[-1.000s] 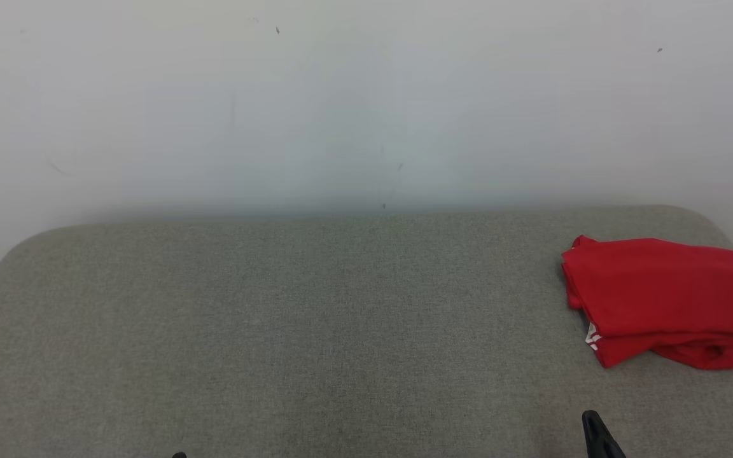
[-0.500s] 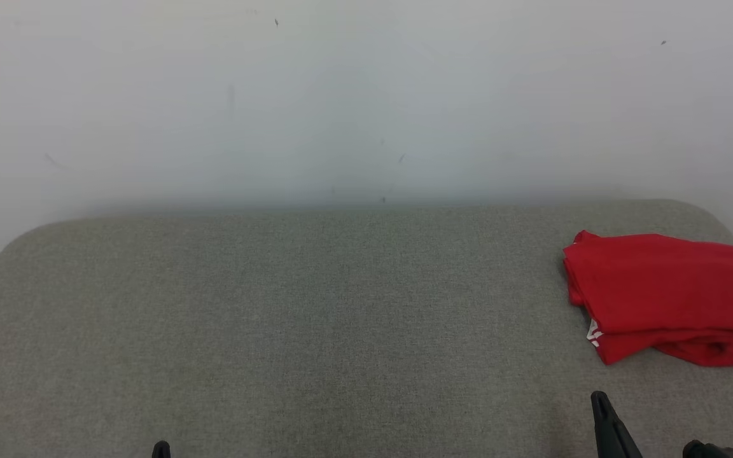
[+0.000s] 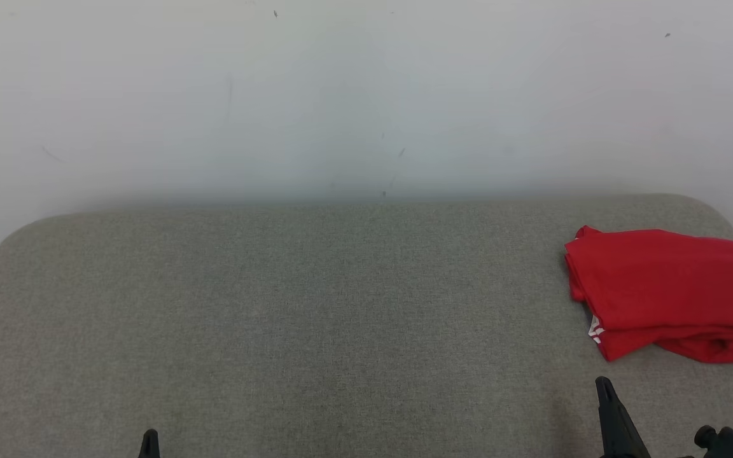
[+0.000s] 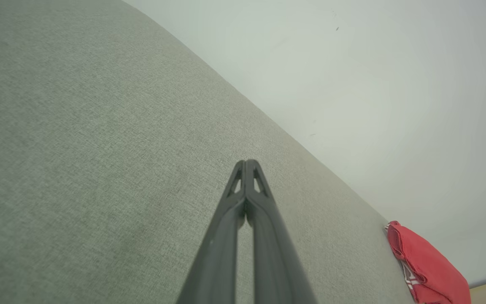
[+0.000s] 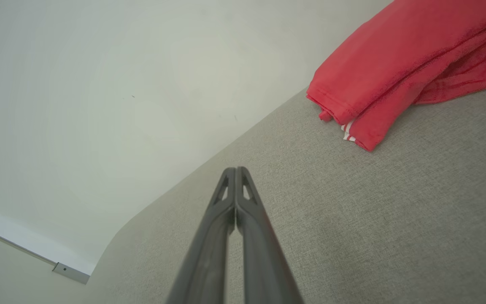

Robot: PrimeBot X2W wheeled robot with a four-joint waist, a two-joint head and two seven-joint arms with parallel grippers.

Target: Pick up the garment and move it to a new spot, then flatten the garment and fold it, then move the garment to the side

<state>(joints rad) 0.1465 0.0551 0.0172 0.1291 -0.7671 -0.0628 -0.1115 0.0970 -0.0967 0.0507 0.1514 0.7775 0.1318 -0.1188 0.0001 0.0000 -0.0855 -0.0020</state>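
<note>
Red garment [image 3: 669,292] unmoved; left end effector [image 4: 246,161] and right end effector [image 5: 235,169], closed, advanced.

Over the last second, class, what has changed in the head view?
The right gripper and left gripper edged further up the head view, partly because the camera tilted. Both jaws are shut, holding nothing. The garment lies folded, unmoved, at the right end of the cushion.
</note>
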